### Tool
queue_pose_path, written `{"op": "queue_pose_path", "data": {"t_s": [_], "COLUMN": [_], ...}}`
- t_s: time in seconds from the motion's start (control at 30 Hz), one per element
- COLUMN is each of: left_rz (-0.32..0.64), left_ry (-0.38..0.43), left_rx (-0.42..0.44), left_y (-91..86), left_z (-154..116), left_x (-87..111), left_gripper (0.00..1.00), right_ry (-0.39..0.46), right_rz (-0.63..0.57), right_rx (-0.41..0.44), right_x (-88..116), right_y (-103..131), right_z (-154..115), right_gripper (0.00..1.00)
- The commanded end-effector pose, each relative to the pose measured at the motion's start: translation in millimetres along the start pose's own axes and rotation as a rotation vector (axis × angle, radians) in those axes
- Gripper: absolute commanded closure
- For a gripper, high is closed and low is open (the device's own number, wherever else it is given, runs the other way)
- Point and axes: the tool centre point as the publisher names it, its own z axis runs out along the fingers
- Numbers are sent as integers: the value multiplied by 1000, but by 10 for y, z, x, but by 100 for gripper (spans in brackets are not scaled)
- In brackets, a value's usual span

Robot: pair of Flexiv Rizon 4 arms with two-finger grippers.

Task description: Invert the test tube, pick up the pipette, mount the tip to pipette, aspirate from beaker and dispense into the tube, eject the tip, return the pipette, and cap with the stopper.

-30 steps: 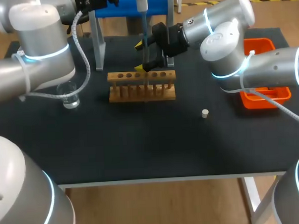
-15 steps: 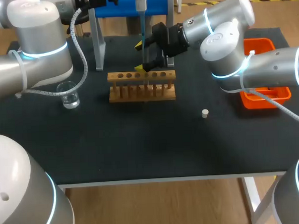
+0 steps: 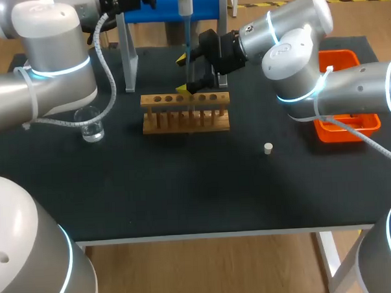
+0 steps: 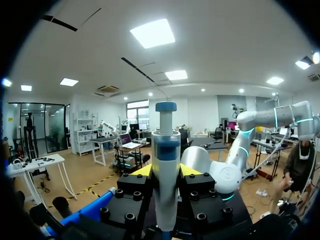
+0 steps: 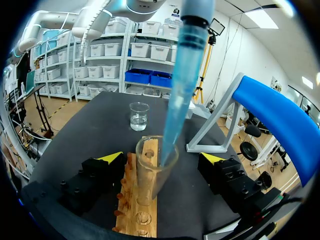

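Observation:
My left gripper [image 4: 166,172] is shut on the white-and-blue pipette [image 4: 166,165], held upright high above the rack. The pipette's blue tip [image 5: 177,100] reaches down into the mouth of a clear test tube [image 5: 152,175], which stands mouth-up in the wooden rack [image 3: 185,112]. Around that tube is my right gripper [image 3: 182,74], open, with a yellow fingertip on each side and clear of the glass. The glass beaker [image 3: 91,124], holding a little clear liquid, sits to the left of the rack. A small pale stopper [image 3: 268,148] lies on the table [image 3: 184,186] to the right of and nearer than the rack.
An orange tray [image 3: 347,123] sits at the table's right edge under my right arm. A blue-topped stand [image 3: 202,5] with grey legs rises behind the rack. Several of the rack's holes hold nothing.
My left arm's elbow has shifted slightly, uncovering more of the beaker. The pipette, the tube and my right gripper stay where they were.

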Motion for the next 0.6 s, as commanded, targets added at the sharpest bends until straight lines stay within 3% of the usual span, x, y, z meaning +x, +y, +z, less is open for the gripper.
{"op": "queue_pose_path", "data": {"t_s": [0.03, 0.6], "left_rz": [2, 5], "left_ry": [0, -2], "left_rx": [7, 20], "left_y": [22, 108], "left_z": [4, -16], "left_x": [-8, -9], "left_gripper": [100, 100], "right_ry": [3, 3], "right_rz": [1, 1], "right_rx": [2, 2], "right_x": [-9, -9], "right_y": [2, 2], "right_z": [-3, -3], "right_gripper": [0, 0]}}
